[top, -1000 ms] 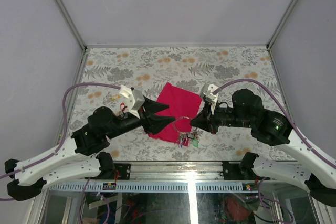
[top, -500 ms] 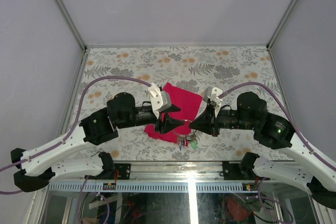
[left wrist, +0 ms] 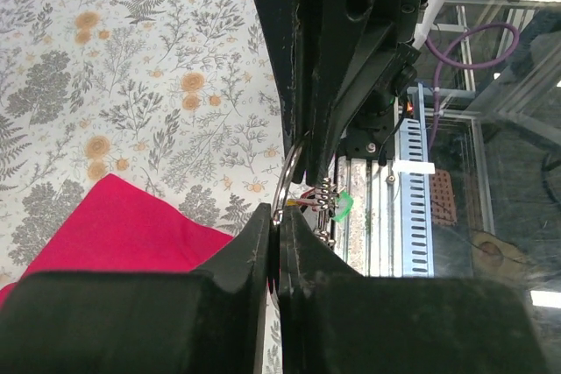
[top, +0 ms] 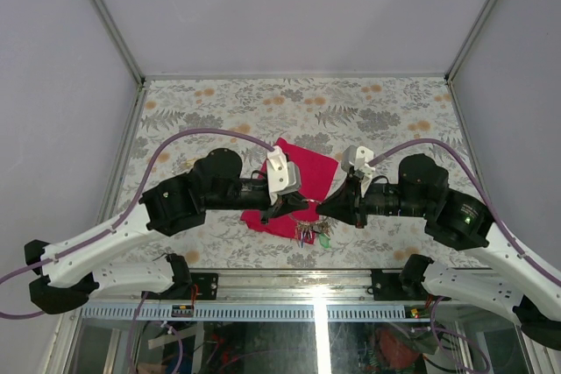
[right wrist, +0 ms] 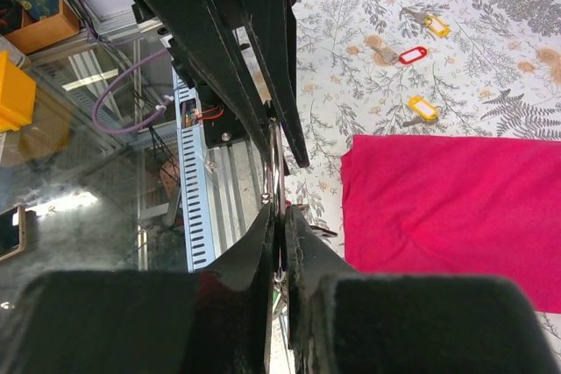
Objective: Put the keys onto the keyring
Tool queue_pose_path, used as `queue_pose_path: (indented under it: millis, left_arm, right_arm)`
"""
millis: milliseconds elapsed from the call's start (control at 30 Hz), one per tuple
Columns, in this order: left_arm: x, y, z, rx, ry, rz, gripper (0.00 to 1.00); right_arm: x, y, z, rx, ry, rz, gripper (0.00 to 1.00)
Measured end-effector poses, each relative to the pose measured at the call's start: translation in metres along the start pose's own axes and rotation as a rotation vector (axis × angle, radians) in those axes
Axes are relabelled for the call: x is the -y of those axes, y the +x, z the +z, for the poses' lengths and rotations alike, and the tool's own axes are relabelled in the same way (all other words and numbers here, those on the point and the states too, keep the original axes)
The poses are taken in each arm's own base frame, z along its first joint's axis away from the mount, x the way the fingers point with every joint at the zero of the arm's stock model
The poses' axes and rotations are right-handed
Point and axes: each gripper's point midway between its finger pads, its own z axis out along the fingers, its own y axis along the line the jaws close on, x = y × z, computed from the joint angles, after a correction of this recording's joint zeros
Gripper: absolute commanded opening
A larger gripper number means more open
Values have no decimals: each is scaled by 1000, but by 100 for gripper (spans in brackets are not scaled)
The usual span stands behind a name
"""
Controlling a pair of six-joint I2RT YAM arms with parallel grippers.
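The keyring (top: pixel 311 232), a thin silver ring with a bunch of keys and a green tag hanging below it, is held up between both grippers above the table's near edge. My left gripper (top: pixel 304 205) is shut on the ring's left side; in the left wrist view the ring (left wrist: pixel 290 166) runs up out of the closed left gripper (left wrist: pixel 279 215). My right gripper (top: pixel 321 208) is shut on the opposite side, and its wrist view shows the ring (right wrist: pixel 274 164) pinched in the right gripper (right wrist: pixel 280 212). Loose keys with a yellow tag (right wrist: pixel 422 108) and a red tag (right wrist: pixel 412 55) lie on the table.
A magenta cloth (top: pixel 302 164) lies flat on the floral table just behind the grippers. Another yellow-tagged key (right wrist: pixel 436 25) lies farther out. The metal rail and glass front edge (top: pixel 289 291) run close below the hanging bunch.
My left arm has swung right to the keyring and its jaws have closed on the ring. The right gripper has stayed shut on the ring, almost still.
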Motion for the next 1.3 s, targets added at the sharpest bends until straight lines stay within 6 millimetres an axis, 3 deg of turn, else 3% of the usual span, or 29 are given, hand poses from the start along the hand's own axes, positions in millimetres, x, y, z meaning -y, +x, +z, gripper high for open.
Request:
queue_pose_path:
  millis: [100,233,333,500,667,933,1100,1300]
  left_arm:
    - [1,1,-1,-6,5,3,0]
    - [0,-2,-4,4,-8,2,0]
    - [-1,-3,-13,25,-36,-6,0]
    - [2,-8,-33,73,-66,-13,0]
    - [6,-15,-42,102,-59,-6,0]
    - [17,-17,-46,89,-5,-6,0]
    - [22,-25,-48,99,27,6,0]
    - [25,-21,-46,79,48,2,0]
  right_arm:
    - [1,0,0,1,2,-1,2]
    - [1,-4,1,17,1,-6,26]
    - [0,-11,1,50,-2,-13,34]
    - [-4,-20,-10,139,7,-54,38]
    - [-7,-13,-19,218,7,-94,41]
    - [-6,16,-3,206,-47,-142,50]
    - [-13,17,1,207,-101,-165,53]
    - [-17,24,13,169,-164,-153,51]
